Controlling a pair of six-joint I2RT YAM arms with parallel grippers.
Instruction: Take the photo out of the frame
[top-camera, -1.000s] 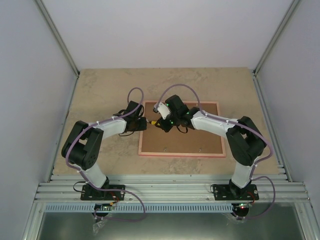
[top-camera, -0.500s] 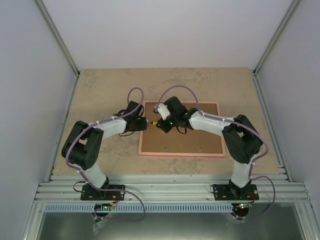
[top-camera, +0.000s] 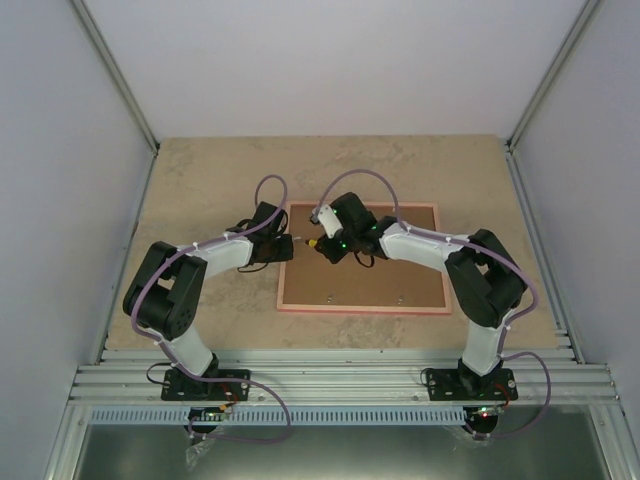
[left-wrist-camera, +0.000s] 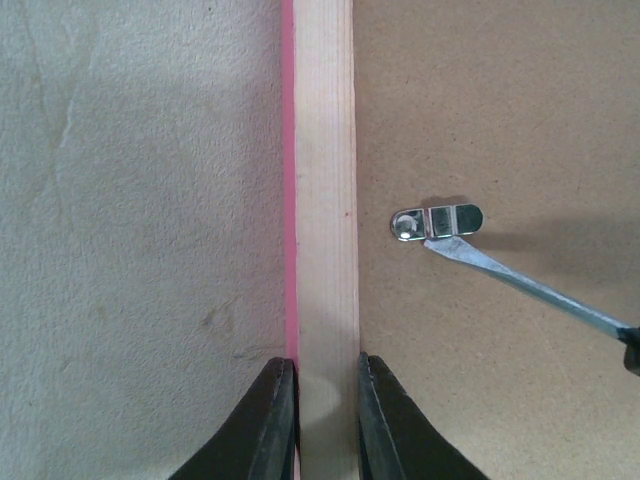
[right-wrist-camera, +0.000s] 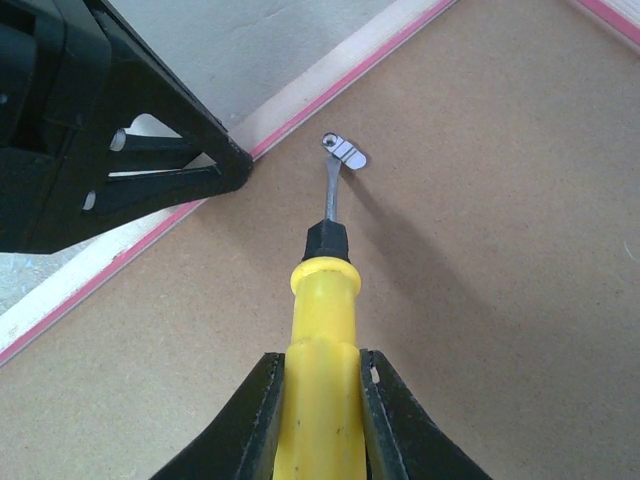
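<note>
The frame (top-camera: 400, 278) lies back-up on the surface (top-camera: 200, 180), long axis crosswise. My left claw (left-wrist-camera: 325, 400) pinches its left rail. My right claw (right-wrist-camera: 318, 400) clamps the screwdriver (right-wrist-camera: 322, 300), whose tip touches the clip (right-wrist-camera: 346, 153) just ahead. Since a second ago, my right wrist has crept slightly farther out.

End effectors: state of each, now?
Left end effector: closed on the frame, at its edge rail.
Right end effector: closed on the yellow screwdriver, at its handle.
</note>
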